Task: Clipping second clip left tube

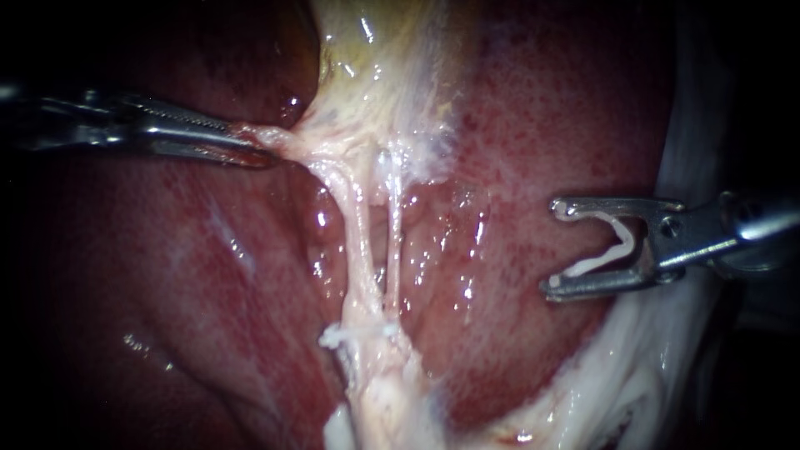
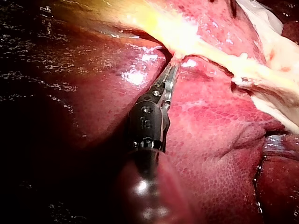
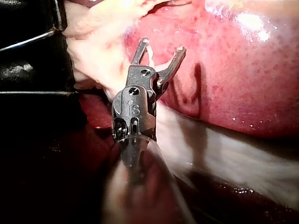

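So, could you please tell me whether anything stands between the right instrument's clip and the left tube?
Yes: the right tube runs close beside the left tube, on the side facing the right instrument and its clip. Otherwise only bare liver lies across that gap.

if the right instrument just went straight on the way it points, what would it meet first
Probably the right tube of the pale pair, before the left tube. The right instrument, carrying a white clip, points across bare liver toward them. Depth is unclear, so it might pass in front.
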Robot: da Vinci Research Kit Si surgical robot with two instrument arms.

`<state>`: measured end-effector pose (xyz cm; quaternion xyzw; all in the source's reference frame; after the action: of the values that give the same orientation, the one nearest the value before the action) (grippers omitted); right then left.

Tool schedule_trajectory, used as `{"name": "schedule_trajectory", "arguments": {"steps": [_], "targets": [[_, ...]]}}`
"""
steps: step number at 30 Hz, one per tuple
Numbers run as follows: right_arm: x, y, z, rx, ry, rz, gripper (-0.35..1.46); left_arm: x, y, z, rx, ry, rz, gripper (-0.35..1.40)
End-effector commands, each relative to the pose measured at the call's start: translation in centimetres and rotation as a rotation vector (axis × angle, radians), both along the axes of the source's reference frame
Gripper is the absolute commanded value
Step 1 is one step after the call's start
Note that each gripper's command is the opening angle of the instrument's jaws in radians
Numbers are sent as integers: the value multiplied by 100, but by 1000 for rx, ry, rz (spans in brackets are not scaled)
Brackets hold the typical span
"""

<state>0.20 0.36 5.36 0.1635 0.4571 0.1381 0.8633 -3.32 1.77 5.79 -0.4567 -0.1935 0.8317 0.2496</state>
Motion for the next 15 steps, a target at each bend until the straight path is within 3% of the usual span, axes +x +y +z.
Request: {"name": "schedule_trajectory", "arguments": {"steps": [1, 6, 11, 15], "targets": [[0, 0, 0, 0, 0, -1, 50, 3, 2, -3, -1, 3, -5, -35], [0, -1, 0, 1, 2, -3, 50, 25, 19, -38, -2, 22, -32, -35], [3, 0, 0, 8, 9, -12, 50, 44, 30, -65, -12, 21, -56, -35], [17, 0, 1, 80, 59, -68, 50, 45, 31, -65, -12, 21, -61, -35]]}}
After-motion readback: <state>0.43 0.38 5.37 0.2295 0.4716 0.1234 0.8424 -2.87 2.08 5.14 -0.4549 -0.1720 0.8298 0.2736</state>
